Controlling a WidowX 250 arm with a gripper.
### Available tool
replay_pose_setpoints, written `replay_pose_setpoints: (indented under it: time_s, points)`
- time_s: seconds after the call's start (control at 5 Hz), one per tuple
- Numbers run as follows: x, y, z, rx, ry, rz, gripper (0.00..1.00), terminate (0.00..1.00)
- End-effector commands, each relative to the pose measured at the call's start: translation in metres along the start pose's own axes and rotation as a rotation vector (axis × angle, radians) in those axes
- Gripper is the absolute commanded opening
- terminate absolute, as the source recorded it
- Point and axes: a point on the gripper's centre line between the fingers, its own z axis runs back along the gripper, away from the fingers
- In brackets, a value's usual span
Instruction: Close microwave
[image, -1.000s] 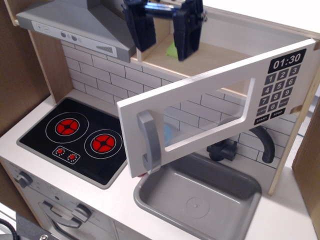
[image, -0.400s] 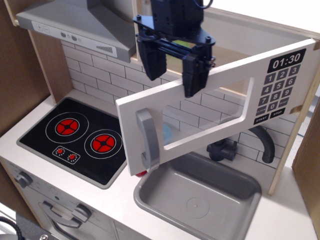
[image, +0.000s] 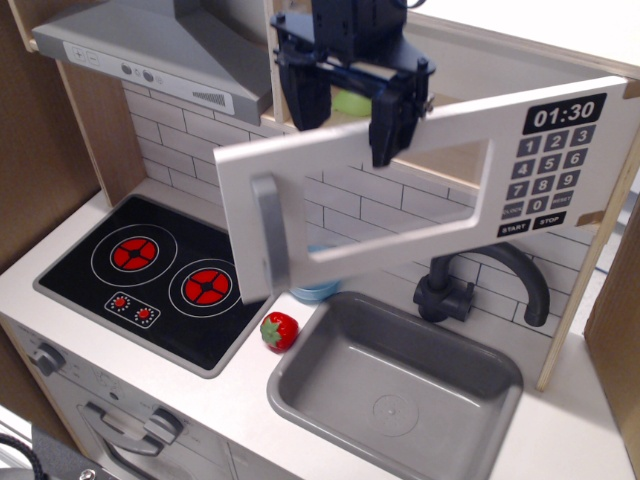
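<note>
The microwave sits at the upper right, with its white door (image: 360, 160) swung partly open toward the left front. The door has a clear window, a grey vertical bar handle (image: 267, 238) and a black keypad (image: 546, 165) reading 01:30. My gripper (image: 344, 140) hangs from above at the door's top edge. It is open and holds nothing. One dark finger (image: 384, 128) lies against the door's front face. The other finger (image: 302, 92) is further left, above the edge. Something green (image: 350, 101) shows inside the microwave cavity.
A grey range hood (image: 150, 45) is at the upper left. A black stovetop (image: 150, 275) lies below it. A grey sink (image: 400, 385) with a dark faucet (image: 485, 275) is under the door. A red strawberry (image: 281, 330) and a blue object (image: 315, 292) lie between stove and sink.
My gripper came down to the door's top edge. The door swung toward the cabinet, uncovering the strawberry and the faucet.
</note>
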Motion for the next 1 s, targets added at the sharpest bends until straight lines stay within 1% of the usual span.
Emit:
replay_pose_setpoints:
  time_s: [0.0,0.2,0.4,0.6,0.8]
  points:
    - [0.027,0.015,0.04,0.041,-0.041,0.083,1.0,0.0]
    - [0.01,-0.007,0.049,0.029,-0.057,0.088,1.0,0.0]
    - [-0.012,-0.025,0.045,0.002,-0.121,0.128,1.0,0.0]
    - [-0.028,-0.041,0.033,-0.007,-0.135,0.116,1.0,0.0]
    - [-0.031,-0.046,0.006,-0.027,-0.096,0.189,1.0,0.0]
